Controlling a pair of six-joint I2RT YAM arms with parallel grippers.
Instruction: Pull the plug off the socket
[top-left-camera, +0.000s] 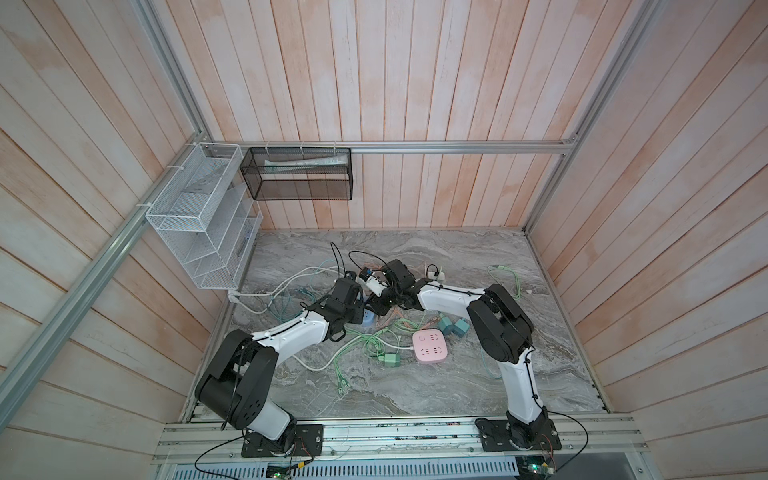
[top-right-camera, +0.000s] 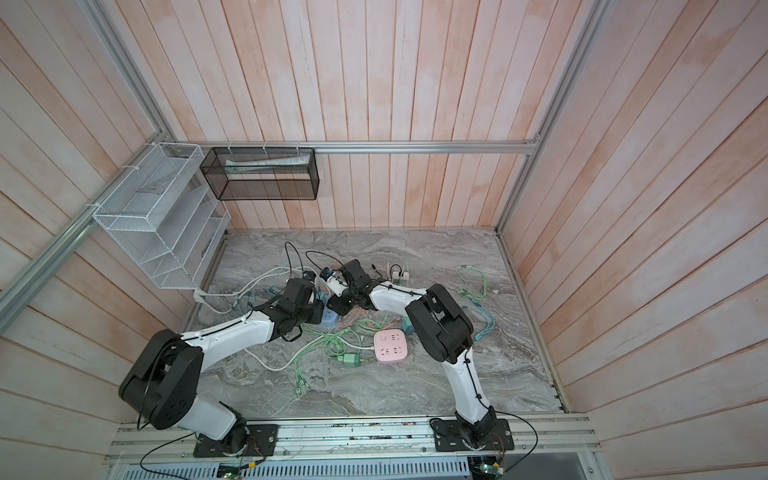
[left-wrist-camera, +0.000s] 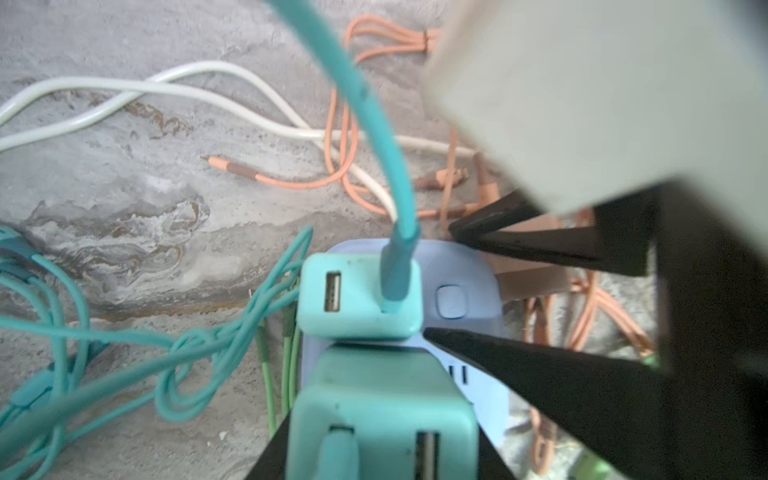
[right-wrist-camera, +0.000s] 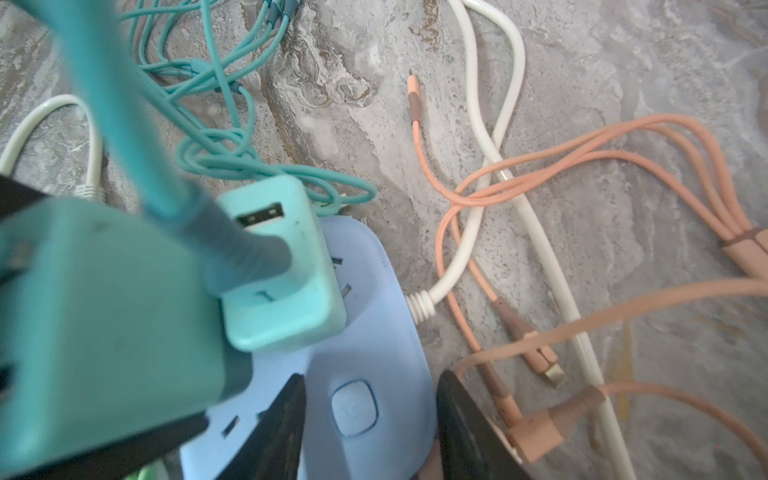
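left gripper (left-wrist-camera: 382, 430) closed on the near teal plug (left-wrist-camera: 374, 386), which stands on the blue socket (left-wrist-camera: 473, 266) at mid-table (top-left-camera: 415, 395), just beside a second teal charger (left-wrist-camera: 357, 299); whether its pins are out cannot be told. right gripper (right-wrist-camera: 372, 376) partly open, fingers straddling the socket's button end, one tip on its face; whether it grips cannot be told.
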